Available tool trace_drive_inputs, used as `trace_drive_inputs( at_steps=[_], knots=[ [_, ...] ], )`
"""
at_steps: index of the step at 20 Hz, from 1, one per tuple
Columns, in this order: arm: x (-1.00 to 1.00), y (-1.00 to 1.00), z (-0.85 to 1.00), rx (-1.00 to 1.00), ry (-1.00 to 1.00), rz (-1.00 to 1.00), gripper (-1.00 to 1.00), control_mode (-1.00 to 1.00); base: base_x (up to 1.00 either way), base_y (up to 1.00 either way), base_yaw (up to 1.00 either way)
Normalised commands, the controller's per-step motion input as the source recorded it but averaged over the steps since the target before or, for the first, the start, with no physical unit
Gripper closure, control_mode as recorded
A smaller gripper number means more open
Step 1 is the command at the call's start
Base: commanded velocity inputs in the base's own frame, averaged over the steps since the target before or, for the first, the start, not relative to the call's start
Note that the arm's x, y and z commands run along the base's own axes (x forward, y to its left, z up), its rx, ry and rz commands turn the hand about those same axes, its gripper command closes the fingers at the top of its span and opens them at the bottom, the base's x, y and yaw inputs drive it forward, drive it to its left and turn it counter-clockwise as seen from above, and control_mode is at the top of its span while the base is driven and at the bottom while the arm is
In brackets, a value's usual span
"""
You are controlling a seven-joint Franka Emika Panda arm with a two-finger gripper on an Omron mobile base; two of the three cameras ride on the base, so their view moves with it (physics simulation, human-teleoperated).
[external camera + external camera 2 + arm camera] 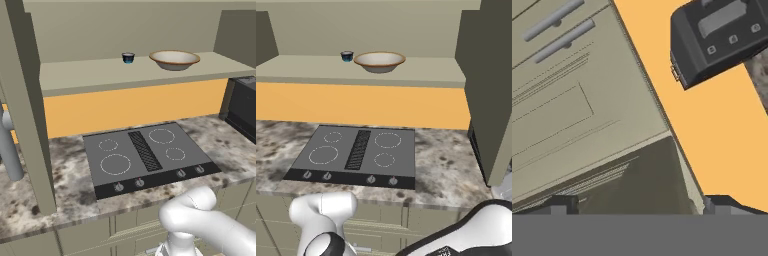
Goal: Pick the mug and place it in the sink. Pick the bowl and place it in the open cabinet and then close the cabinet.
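End effector [639, 205] spread, empty, mine, aimed at open cabinet door [572, 100]. Bowl [174, 59] already on open cabinet shelf [100, 75]; open door [25, 110] to its left needs closing.

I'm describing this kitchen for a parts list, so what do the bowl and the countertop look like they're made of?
The bowl looks like glazed ceramic: smooth cream body, orange-brown rim band; the render leaves it open. The countertop looks like polished granite or similar stone: mottled grey, white and brown speckling with a flat, even surface.
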Motion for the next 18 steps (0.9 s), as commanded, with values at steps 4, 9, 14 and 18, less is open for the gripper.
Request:
trace_drive_inputs(
  at_steps=[4,9,14,18],
  knots=[
    [0.0,0.06,-0.04,0.0,-0.07,0.07,-1.0,-1.0,0.0,0.0,0.0],
    [0.0,0.15,0.0,0.0,-0.07,0.06,-1.0,-1.0,0.0,0.0,0.0],
    [0.0,0.14,0.0,0.0,-0.08,0.05,-1.0,-1.0,0.0,0.0,0.0],
    [0.0,0.28,0.0,-0.01,-0.08,0.03,-1.0,-1.0,0.0,0.0,0.0]
  ],
)
